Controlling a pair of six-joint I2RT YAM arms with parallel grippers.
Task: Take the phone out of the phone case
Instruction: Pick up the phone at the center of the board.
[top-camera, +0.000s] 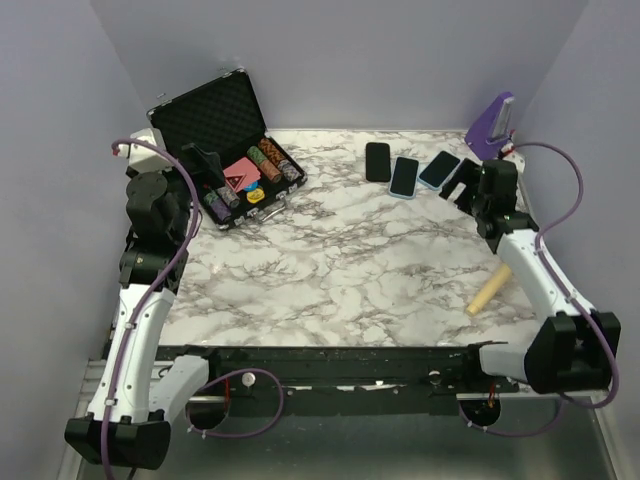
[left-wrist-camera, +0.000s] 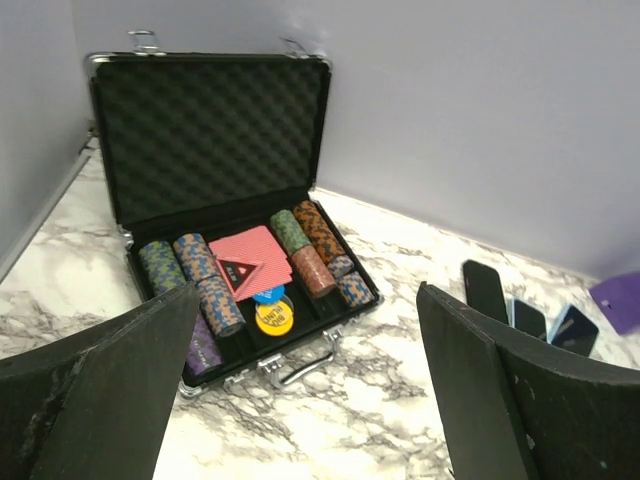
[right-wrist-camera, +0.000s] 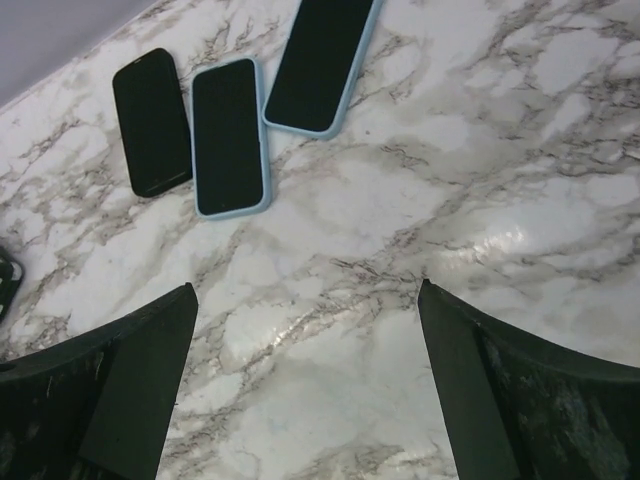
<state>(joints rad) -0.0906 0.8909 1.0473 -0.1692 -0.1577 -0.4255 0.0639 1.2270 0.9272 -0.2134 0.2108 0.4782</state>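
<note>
Three phones lie flat in a row at 1 o'clock, near the far edge of the counter (top-camera: 340, 260): black phone (top-camera: 377, 161), blue-cased phone (top-camera: 404, 177), and second cased phone (top-camera: 439, 170). Their long axes point toward 12–1 o'clock. Bare marble spreads toward 6 o'clock. The right gripper (top-camera: 462, 183), fingers apart, hangs just beside them. The left gripper (top-camera: 203, 165), likewise spread, faces the chip case (top-camera: 215, 115) at 10 o'clock.

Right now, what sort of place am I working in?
Probably a staged robot test cell, not a home: plain lavender walls box in a marble-pattern tabletop, with unrelated props laid out, an open poker chip case and three phones in a row.
</note>
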